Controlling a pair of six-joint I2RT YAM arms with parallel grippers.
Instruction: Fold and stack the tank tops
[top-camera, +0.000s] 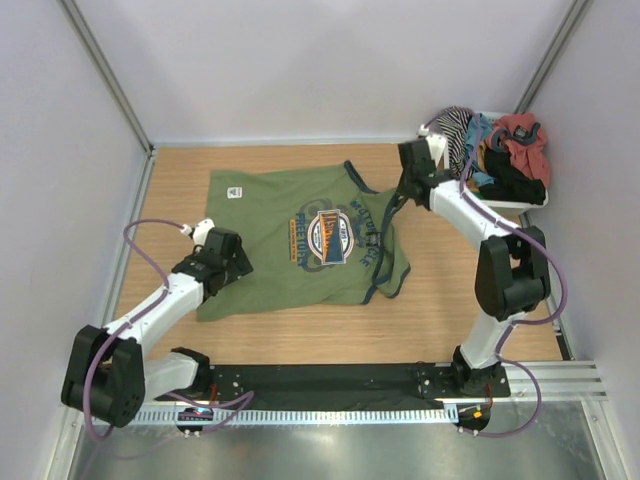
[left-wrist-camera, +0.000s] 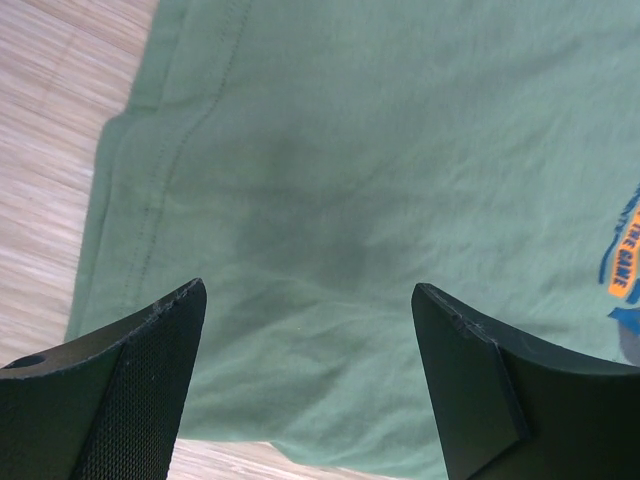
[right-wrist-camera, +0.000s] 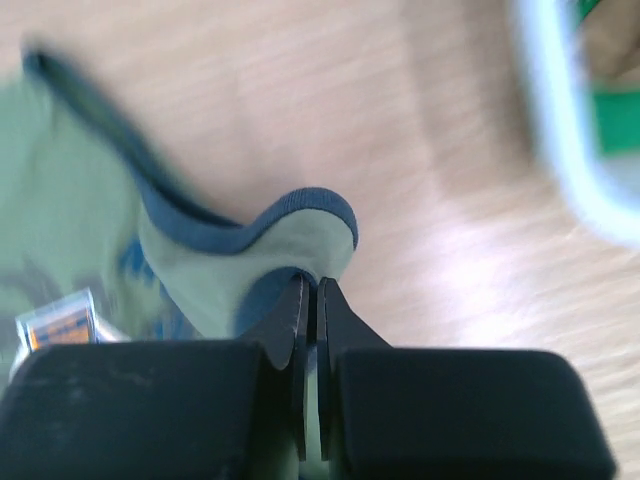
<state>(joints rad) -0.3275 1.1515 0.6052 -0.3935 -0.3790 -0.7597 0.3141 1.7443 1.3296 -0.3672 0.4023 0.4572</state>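
Observation:
The olive green tank top (top-camera: 300, 240) lies spread on the wooden table, its printed logo facing up. My right gripper (top-camera: 403, 193) is at its far right shoulder. In the right wrist view that gripper (right-wrist-camera: 311, 287) is shut on the shoulder strap (right-wrist-camera: 250, 235), whose dark blue trim curls up above the jaws. My left gripper (top-camera: 228, 262) hovers over the near left part of the top. Its fingers (left-wrist-camera: 150, 350) stand wide open above the green cloth (left-wrist-camera: 350, 200) with nothing between them. A black garment (top-camera: 512, 185), apparently the black tank top, lies in the basket.
A white basket (top-camera: 535, 200) at the far right corner holds striped, teal, red and black garments. White walls enclose the table on three sides. Bare wood (top-camera: 480, 330) shows to the right of the green top and along the near edge.

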